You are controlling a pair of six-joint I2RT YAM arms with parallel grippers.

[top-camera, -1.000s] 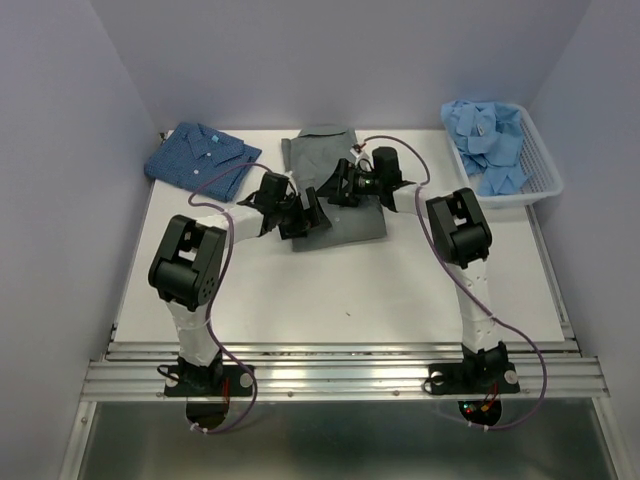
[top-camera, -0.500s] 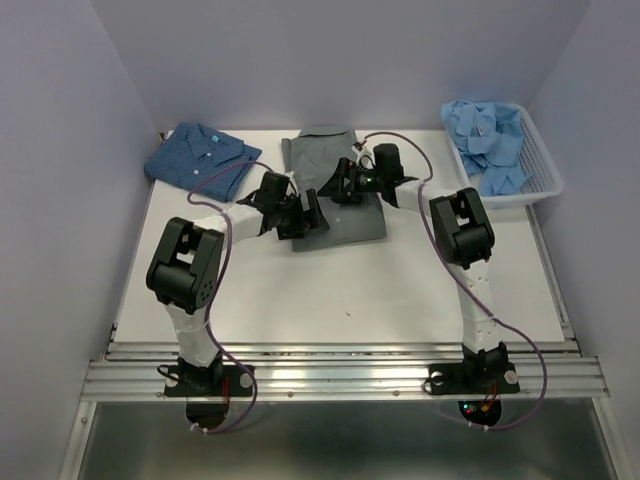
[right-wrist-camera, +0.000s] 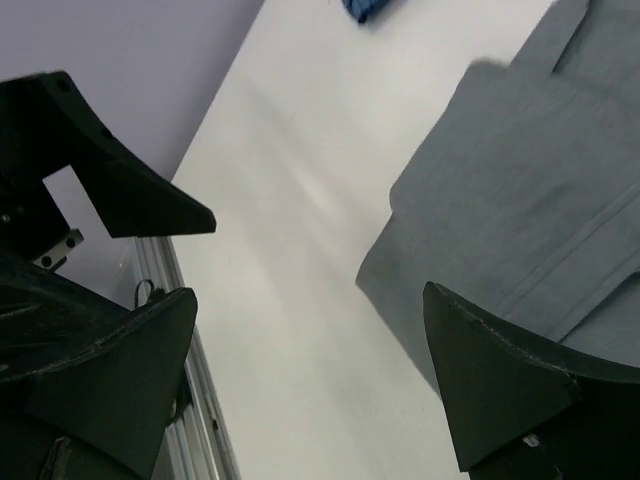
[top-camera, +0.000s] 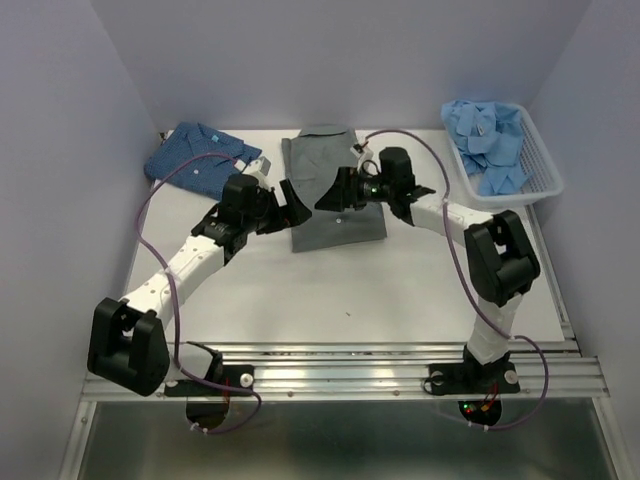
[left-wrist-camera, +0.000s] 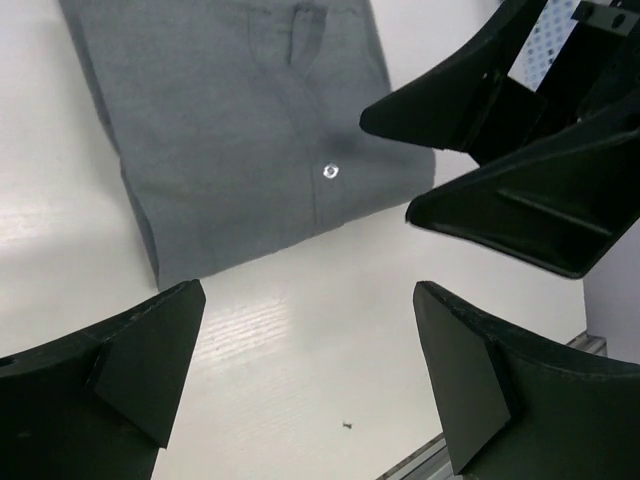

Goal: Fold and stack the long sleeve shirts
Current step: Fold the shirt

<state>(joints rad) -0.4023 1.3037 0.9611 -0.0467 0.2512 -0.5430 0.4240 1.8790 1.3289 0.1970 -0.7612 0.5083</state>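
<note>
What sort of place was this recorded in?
Likely a lab robot cell: plain walls box in a white table, arms bolted to a metal rail, shirts staged in a basket.

On the table (top-camera: 350,290), one shirt (top-camera: 340,225) lies back-centre, another shirt (top-camera: 198,156) to its left, the basket (top-camera: 545,168) far right.

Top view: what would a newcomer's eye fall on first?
The left gripper and right gripper, both open, face each other above the folded grey shirt at centre back. A folded blue shirt lies back left; a basket of crumpled light blue shirts stands back right.
</note>
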